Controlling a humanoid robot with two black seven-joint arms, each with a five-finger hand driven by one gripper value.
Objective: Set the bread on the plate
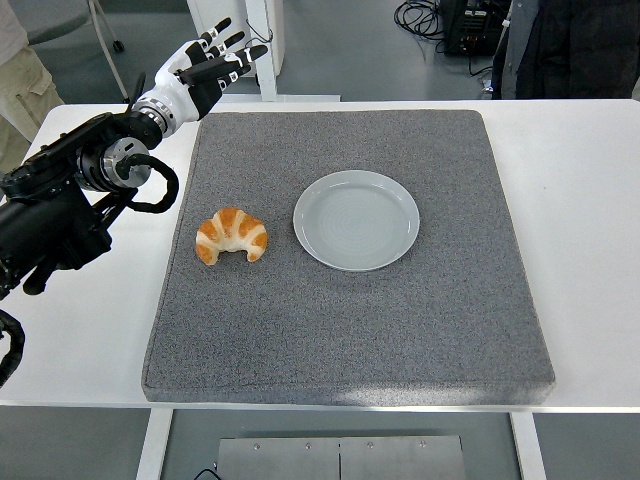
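Note:
A golden croissant lies on the grey mat, left of centre. Just to its right sits a pale grey plate, with nothing on it. My left hand hovers over the table's far left corner, well beyond the croissant, its fingers spread and holding nothing. The black left arm runs in from the left edge. No right arm shows.
The white table extends past the mat on both sides. Behind the table are white posts, a person's trouser leg at the top left, and a dark-clothed person at the top right.

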